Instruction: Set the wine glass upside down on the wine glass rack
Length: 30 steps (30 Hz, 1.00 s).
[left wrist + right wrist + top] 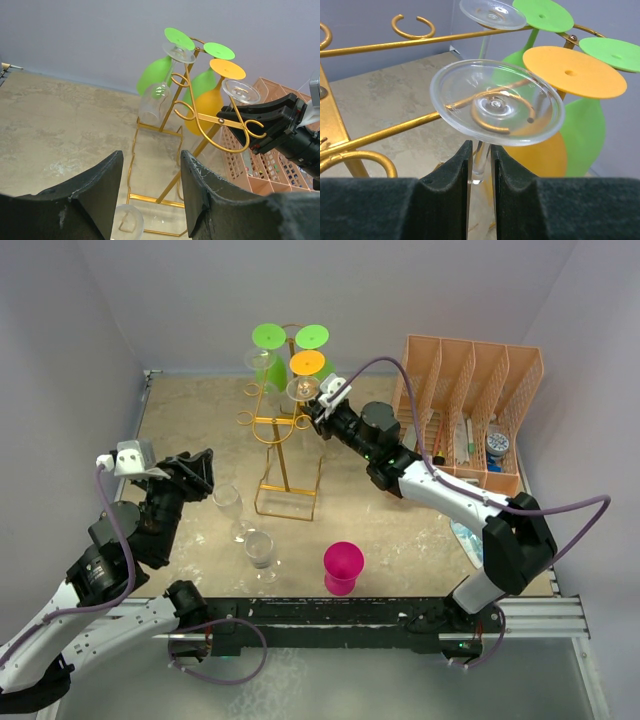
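Note:
The gold wire wine glass rack [285,425] stands at the table's middle back, also in the left wrist view [200,120]. My right gripper [481,155] is shut on the stem of a clear wine glass [496,102], held upside down with its foot on top, over a curled hook of the rack [490,116]; it shows in the top view [303,389]. Green and orange glasses [307,363] hang upside down on the rack. My left gripper [150,185] is open and empty, above two clear glasses [258,550] standing on the table.
A peach mesh organizer [470,410] with small items stands at the back right. A magenta cup [342,567] sits near the front edge. A clear glass rim [127,220] shows low between the left fingers.

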Tool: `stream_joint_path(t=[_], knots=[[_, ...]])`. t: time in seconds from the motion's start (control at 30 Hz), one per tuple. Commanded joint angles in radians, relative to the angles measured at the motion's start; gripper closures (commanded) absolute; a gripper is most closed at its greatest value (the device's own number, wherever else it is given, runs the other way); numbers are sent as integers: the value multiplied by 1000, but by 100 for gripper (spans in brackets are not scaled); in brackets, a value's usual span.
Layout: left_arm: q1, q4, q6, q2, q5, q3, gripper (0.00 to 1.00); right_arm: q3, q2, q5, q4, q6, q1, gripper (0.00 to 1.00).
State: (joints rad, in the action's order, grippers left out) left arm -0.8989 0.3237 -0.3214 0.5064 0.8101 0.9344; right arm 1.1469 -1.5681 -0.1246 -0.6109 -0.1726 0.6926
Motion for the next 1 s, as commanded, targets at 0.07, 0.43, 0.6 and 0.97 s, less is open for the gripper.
stream_joint_path(t=[0.07,0.43,0.6,0.97], knots=[[-1,-12,-2,0,-14,2,53,34,4,-6,-58,49,-4,77],[-1,-15,-10,-14,-21,1,53,-71,66,66,-141,99,-4,55],[-1,-17,-13,-15,-28,-1,53,-178,147,89,-195,126,-4,53],[-1,-25,-26,2,-69,-2,52,-269,416,333,170,408,-5,52]])
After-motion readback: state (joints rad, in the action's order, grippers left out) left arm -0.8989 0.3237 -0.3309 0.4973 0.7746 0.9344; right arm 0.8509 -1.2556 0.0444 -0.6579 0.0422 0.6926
